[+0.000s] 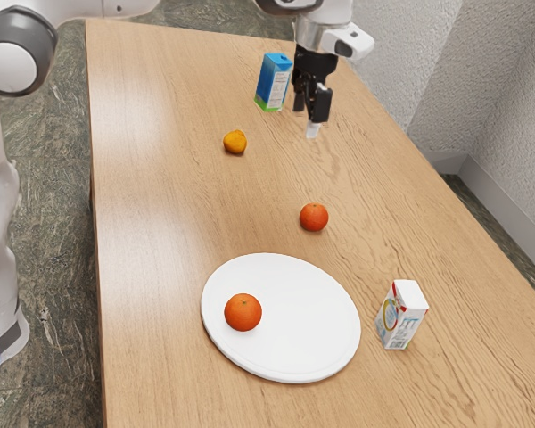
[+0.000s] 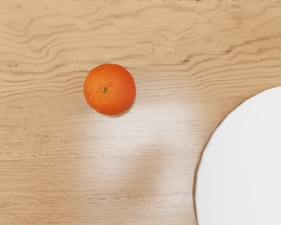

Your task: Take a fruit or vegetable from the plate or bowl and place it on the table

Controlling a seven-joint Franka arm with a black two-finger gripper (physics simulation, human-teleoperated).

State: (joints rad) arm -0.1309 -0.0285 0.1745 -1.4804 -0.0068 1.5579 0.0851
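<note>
Claw is up over the desk, pointing down, near the blue carton at the far part of the exterior view. Its two dark fingers stand apart, nothing gripped: released.

Task fruit: one orange on the plate, call it the plate orange. It sits toward the exterior view's left side of the plate, inside the rim. Claw is well apart from it.

Second orange, the desk orange, is directly on the wood, off the plate, between the plate and the claw's area. Wrist view has an orange on bare wood with a green stem mark, near the white plate edge but not touching it. Soft dark patch on the wood near them, pale glare around it.

Third fruit, yellow-orange, is on the desk farther up the exterior view, toward its left from the claw.

Cartons: blue carton with a green base strip stands upright, just to the exterior view's left of the claw. White carton with red and yellow print stands upright beside the plate, on the exterior view's right, small gap between.

Plate is round, white, flat on the desk. Arm comes in from the exterior view's upper left.
</note>
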